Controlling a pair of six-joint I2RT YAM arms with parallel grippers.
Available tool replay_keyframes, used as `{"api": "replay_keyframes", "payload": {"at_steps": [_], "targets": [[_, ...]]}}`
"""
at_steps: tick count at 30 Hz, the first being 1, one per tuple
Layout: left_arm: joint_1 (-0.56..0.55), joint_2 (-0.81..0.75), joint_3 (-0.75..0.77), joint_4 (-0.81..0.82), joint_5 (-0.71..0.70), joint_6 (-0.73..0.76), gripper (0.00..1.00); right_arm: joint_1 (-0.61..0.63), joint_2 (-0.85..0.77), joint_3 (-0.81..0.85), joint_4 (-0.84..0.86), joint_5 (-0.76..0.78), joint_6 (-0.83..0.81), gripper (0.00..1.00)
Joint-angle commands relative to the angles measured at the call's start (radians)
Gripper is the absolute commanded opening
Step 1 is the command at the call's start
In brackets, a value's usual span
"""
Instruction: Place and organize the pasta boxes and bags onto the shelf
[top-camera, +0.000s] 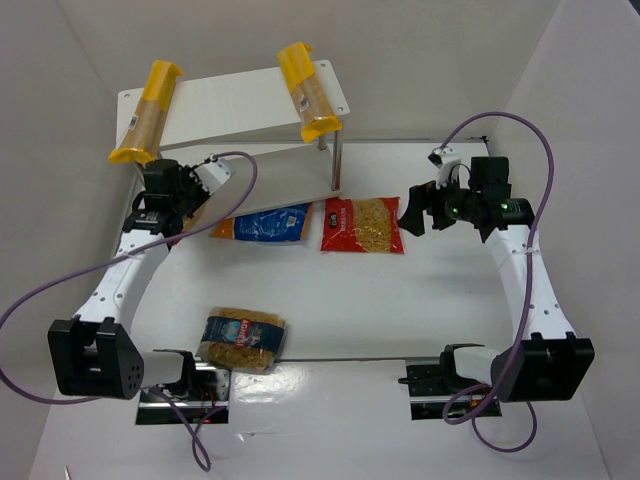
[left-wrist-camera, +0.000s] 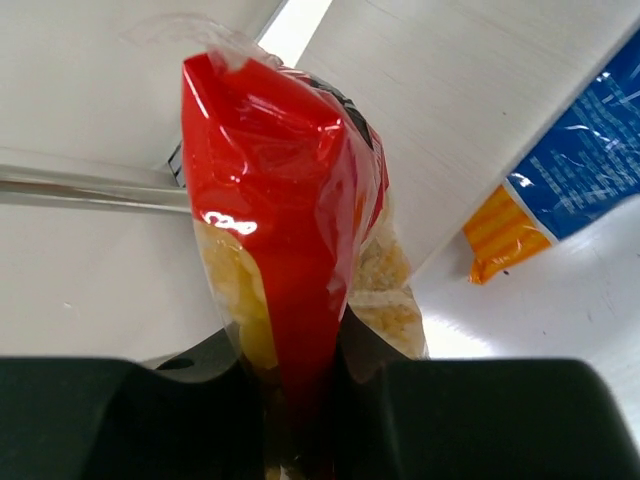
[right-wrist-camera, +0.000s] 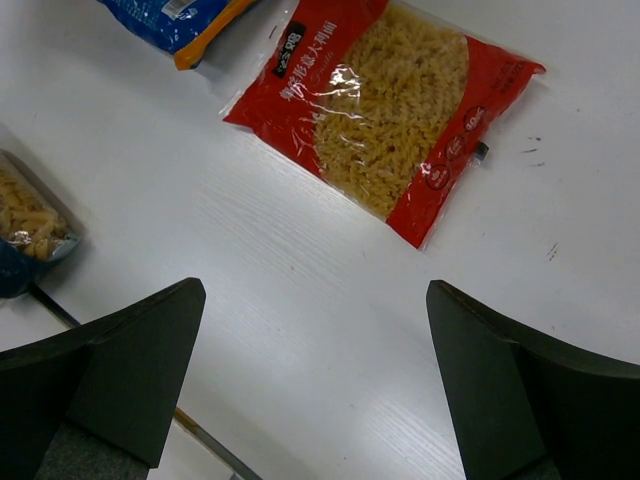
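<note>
- The left gripper (left-wrist-camera: 300, 400) is clamped on one end of a red bag (left-wrist-camera: 285, 230). The bag stands up ahead of the fingers, likely so it can go edge-first onto the shelf (top-camera: 240, 100).
- The shelf boards and a leg (left-wrist-camera: 80, 190) lie just beyond the held bag. Which tier it is meant for cannot be told.
- A blue bag (left-wrist-camera: 585, 160), its orange end toward these jaws, lies to their right, partly under the shelf, and may crowd the way in.
- One spaghetti pack and a second spaghetti pack sit on the top board beyond the left jaws, both overhanging its edge.
- The right gripper (right-wrist-camera: 310, 380) hangs over the table (right-wrist-camera: 300, 260) with its jaws wide and empty. A second red bag (right-wrist-camera: 390, 110) lies flat just ahead of its fingers, seemingly the next pick.
- A blue-label bag (top-camera: 242, 340) lies well behind the left jaws, near the arm's base.
</note>
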Motion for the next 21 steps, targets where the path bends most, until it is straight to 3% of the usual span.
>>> {"api": "replay_keyframes", "payload": {"at_steps": [1,21], "targets": [[-0.014,0.002,0.088,0.224,-0.025,-0.004,0.0,-0.015,-0.002,-0.003,0.035,-0.013,-0.014,1.0],[-0.032,0.102,-0.067,0.5,-0.146,0.134,0.01,-0.024,0.007,-0.021,0.035,-0.004,-0.023,1.0]]}}
